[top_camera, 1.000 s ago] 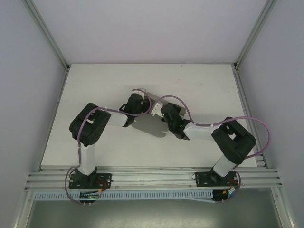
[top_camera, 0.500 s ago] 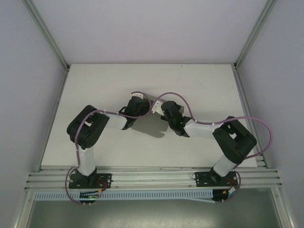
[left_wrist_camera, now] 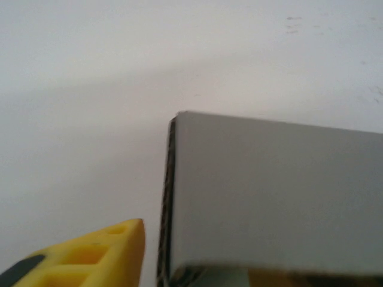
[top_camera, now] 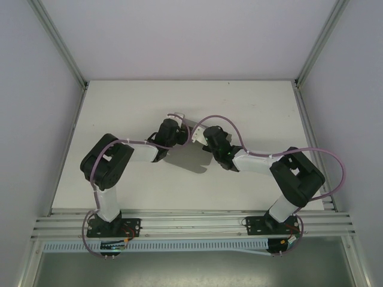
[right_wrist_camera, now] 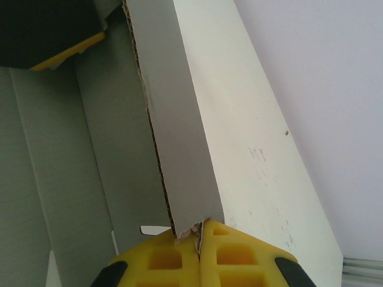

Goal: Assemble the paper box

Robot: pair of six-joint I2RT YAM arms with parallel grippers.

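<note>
**Paper box held by the right gripper at the middle of the table**

In the top view, both arms are seen bent inward over the white table (top_camera: 119, 107). The left gripper (top_camera: 181, 134) and the right gripper (right_wrist_camera: 200, 236) are brought close together at the centre of the frame, and most of what lies between them is hidden by the wrists.

The paper box (right_wrist_camera: 173, 131) is shown more clearly by the right wrist camera. A thin grey cardboard wall is seen running from the top of the frame down to the bottom centre, with its raw corrugated edge turned to the left. Further grey panels are spread across the left half of that frame. The lower end of this wall is pinched between the two yellow fingers (right_wrist_camera: 239, 260) of the right gripper, which are pressed together with no gap visible. A black body with a yellow tip is seen in the upper left corner, resting against the box.

In the left wrist view, a flat grey panel of the box fills the lower right, with its dark edge at centre. One yellow finger (left_wrist_camera: 90, 257) is seen at the lower left, just beside that edge. The left gripper is not yet clamped on the cardboard.
</note>
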